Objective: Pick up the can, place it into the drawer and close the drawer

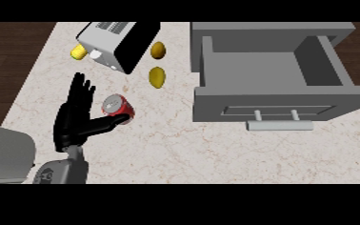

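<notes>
A red can point(118, 106) with a silver top stands upright on the marble counter, left of centre. My left hand point(72, 117) stands just left of it, fingers straight and pointing away from me. Its thumb reaches right and touches the can's near side, with nothing curled round the can. The grey drawer point(211, 62) is pulled open at the right with nothing inside. Its front panel point(211, 106) and pale bar handle point(280, 124) face me. My right hand does not show.
A toaster point(116, 43) sits at the back left with a small yellow object point(78, 53) beside it. Two yellow fruits point(158, 50) point(157, 76) lie between the toaster and the drawer. A grey rounded shape point(14, 155) fills the lower left corner. Dark floor borders the counter's left edge.
</notes>
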Tool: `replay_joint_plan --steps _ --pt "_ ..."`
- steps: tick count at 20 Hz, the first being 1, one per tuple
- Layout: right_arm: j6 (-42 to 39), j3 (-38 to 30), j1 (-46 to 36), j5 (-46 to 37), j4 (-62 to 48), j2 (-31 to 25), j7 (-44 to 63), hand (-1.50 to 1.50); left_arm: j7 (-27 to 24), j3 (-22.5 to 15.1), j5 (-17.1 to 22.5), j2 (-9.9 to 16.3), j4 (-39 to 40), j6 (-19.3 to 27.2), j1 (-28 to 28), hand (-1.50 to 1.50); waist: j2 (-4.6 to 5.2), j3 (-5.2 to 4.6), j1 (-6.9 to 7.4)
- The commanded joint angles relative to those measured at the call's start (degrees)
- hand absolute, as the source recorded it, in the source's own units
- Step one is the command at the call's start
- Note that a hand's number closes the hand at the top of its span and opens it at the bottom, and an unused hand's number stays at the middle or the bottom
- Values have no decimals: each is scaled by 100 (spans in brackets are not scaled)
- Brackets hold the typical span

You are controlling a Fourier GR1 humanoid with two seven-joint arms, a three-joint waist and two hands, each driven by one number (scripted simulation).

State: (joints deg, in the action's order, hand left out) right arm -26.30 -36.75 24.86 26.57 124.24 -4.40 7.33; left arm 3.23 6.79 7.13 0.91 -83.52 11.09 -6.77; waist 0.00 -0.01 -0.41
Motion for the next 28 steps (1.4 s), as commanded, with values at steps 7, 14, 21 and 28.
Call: replay_joint_plan --steps 7,14,21,28 --pt "-315 -225 -12 -206 34 269 -95 -150 -1052 457 238 96 1557 -168 -187 -150 2 -1 -9" --pt "-347 -485 -267 35 -142 83 289 -150 -1461 459 346 235 1907 -510 23 -150 -3 0 14" --pt "-512 -545 -300 142 9 188 225 -150 -2544 835 535 219 3995 -833 -891 -150 12 -4 -30" --pt "-625 -772 -272 264 -61 239 282 -150 -2723 861 667 214 4642 -962 -1312 -150 9 -2 -29"
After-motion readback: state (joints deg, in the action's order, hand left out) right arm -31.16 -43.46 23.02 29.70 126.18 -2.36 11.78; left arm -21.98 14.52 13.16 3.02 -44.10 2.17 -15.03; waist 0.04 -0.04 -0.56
